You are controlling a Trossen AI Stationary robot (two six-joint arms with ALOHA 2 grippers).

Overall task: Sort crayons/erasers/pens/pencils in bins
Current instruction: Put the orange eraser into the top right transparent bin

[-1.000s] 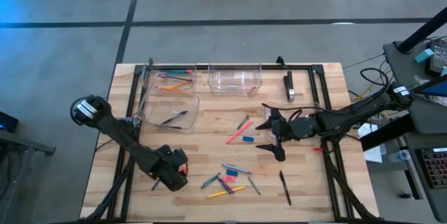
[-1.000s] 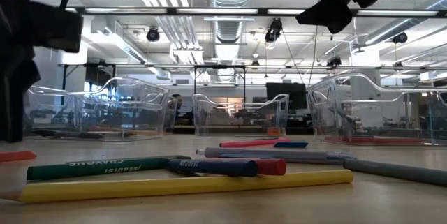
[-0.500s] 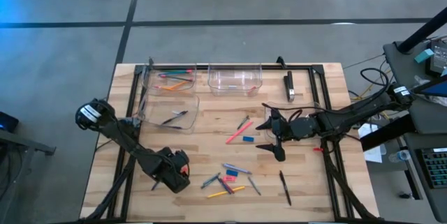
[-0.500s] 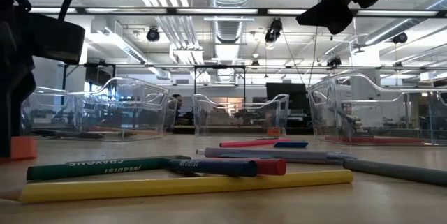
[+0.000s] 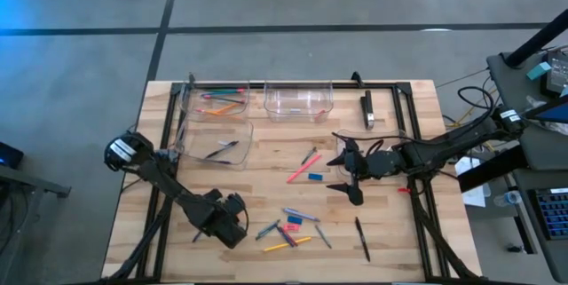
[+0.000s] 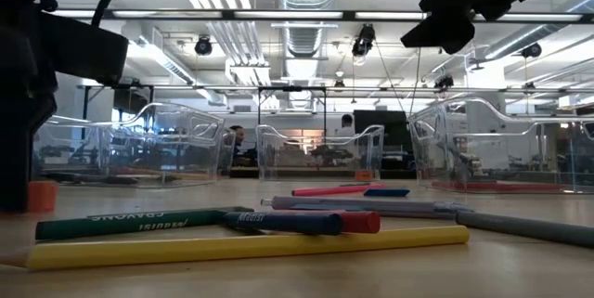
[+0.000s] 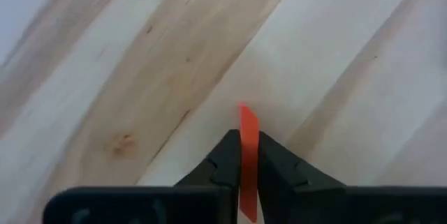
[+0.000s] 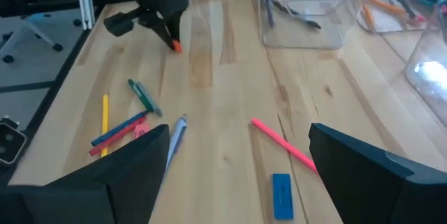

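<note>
Left wrist view puts us closest: our left end effector (image 7: 248, 155) pinches a red-orange eraser (image 7: 248, 140) just over the table (image 7: 140, 56), at about seven o'clock of the table in the high view. Farther in, loose pencils, crayons (image 5: 293, 220) and pens lie near six o'clock. Our right end effector (image 5: 348, 175) hangs spread near three o'clock. The bins (image 5: 213, 100) line ten to twelve o'clock, with another near two o'clock.
</note>
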